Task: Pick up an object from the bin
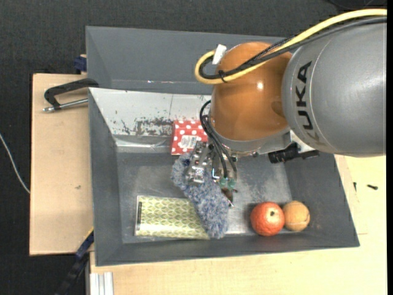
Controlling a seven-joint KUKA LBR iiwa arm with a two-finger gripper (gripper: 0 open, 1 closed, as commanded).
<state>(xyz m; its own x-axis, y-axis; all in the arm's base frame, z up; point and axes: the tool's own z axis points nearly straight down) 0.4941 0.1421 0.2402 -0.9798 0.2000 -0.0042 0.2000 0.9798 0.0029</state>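
Observation:
My gripper is down in the middle of the bin, right on the upper end of a fuzzy blue-grey cloth that trails toward the front. Its metal body presses into the cloth, and the fingertips are buried in the fuzz. Just behind the gripper, against the back wall, a red box with white dots stands partly under the arm's orange cover. A flat green patterned packet lies at the front left, its right end under the cloth.
A red apple and a smaller orange-tan fruit sit side by side at the front right. The arm and its orange cover hang over the bin's back right part.

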